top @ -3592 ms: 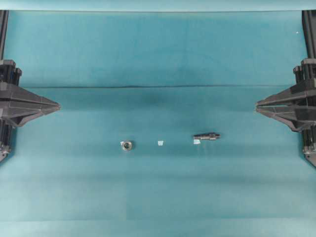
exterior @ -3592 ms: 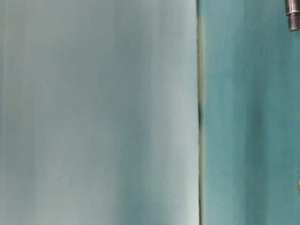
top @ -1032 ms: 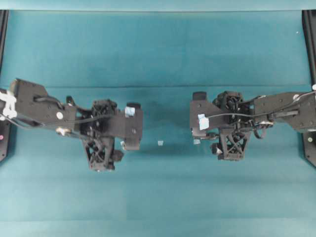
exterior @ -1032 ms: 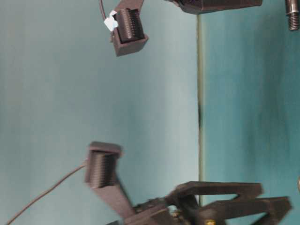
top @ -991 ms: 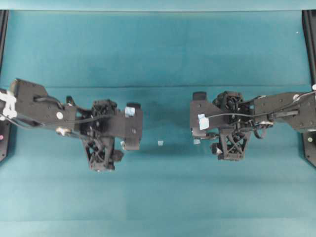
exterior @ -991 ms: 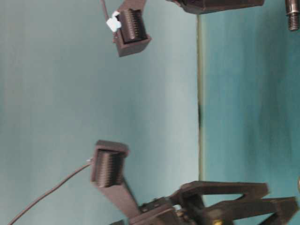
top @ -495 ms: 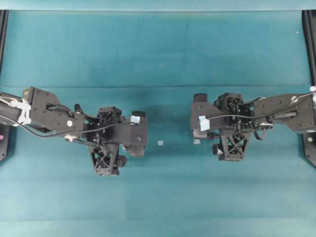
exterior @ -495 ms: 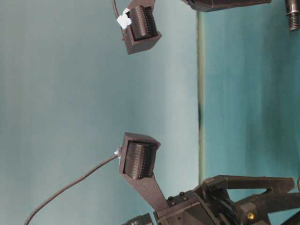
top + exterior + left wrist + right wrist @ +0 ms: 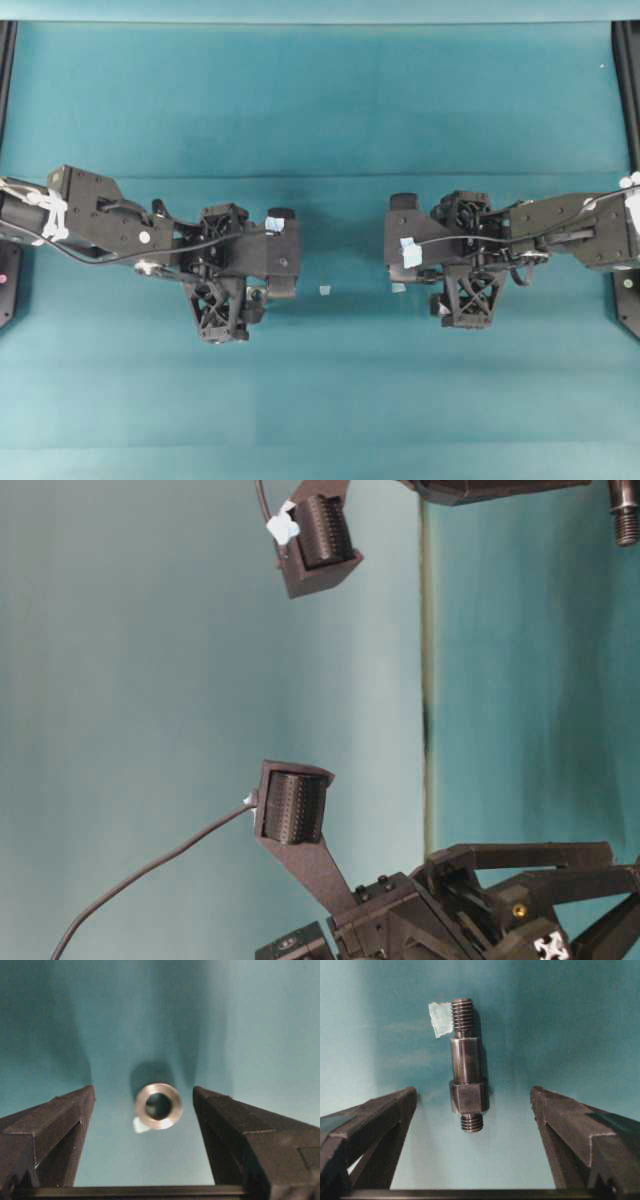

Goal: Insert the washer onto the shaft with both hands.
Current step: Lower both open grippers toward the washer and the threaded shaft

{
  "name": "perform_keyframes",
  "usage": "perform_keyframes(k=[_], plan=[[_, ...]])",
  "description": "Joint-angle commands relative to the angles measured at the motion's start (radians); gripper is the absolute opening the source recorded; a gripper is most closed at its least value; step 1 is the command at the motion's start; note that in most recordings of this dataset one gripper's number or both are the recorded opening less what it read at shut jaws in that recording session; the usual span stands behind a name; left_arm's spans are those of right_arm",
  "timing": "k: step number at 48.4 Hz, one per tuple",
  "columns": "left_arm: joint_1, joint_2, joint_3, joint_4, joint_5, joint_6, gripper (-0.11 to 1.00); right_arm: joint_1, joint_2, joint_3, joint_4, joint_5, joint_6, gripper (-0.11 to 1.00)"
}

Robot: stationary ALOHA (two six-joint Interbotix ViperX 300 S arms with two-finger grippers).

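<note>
The washer (image 9: 158, 1106), a small silvery ring with a dark hole, lies flat on the teal cloth. In the left wrist view it sits between the two fingers of my left gripper (image 9: 144, 1094), which is open and touches nothing. The shaft (image 9: 466, 1067), a dark stepped rod with threaded ends, also lies on the cloth. Its near end lies between the tips of my right gripper (image 9: 474, 1092), open and clear of it. From overhead, the left gripper (image 9: 268, 262) and the right gripper (image 9: 406, 250) only partly hide both parts. The shaft's threaded tip (image 9: 627, 518) shows at table level.
A pale tape scrap (image 9: 324, 290) lies on the cloth between the arms. Another scrap (image 9: 440, 1018) sits by the shaft's far end, and one (image 9: 138, 1125) pokes out beside the washer. A fold line (image 9: 320, 177) crosses the teal cloth behind the arms.
Since 3.6 s ago both arms have come in over the parts. In the last second the left gripper shifted back and settled over the washer. The right gripper barely moved.
</note>
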Motion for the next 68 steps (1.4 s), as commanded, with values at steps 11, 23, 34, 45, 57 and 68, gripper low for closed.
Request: perform_keyframes(k=[11, 23, 34, 45, 57, 68], plan=[[-0.026, 0.002, 0.000, 0.003, -0.008, -0.003, 0.82, 0.000, -0.003, -0.005, -0.002, -0.012, -0.008, 0.92], [-0.015, 0.008, -0.003, 0.003, -0.008, -0.002, 0.82, -0.002, -0.003, -0.003, -0.002, -0.014, -0.009, 0.91], [-0.008, 0.014, 0.000, 0.003, -0.008, -0.003, 0.82, -0.002, 0.000, -0.005, -0.002, -0.012, -0.009, 0.92], [-0.006, 0.018, -0.011, 0.003, -0.008, -0.015, 0.82, -0.002, 0.017, -0.003, -0.002, -0.012, -0.009, 0.91], [-0.006, 0.025, -0.008, 0.003, -0.011, -0.037, 0.82, -0.002, 0.044, -0.008, -0.002, -0.015, -0.011, 0.91], [-0.005, 0.025, -0.011, 0.003, -0.017, -0.037, 0.82, -0.005, 0.054, -0.008, -0.002, -0.028, -0.011, 0.91]])
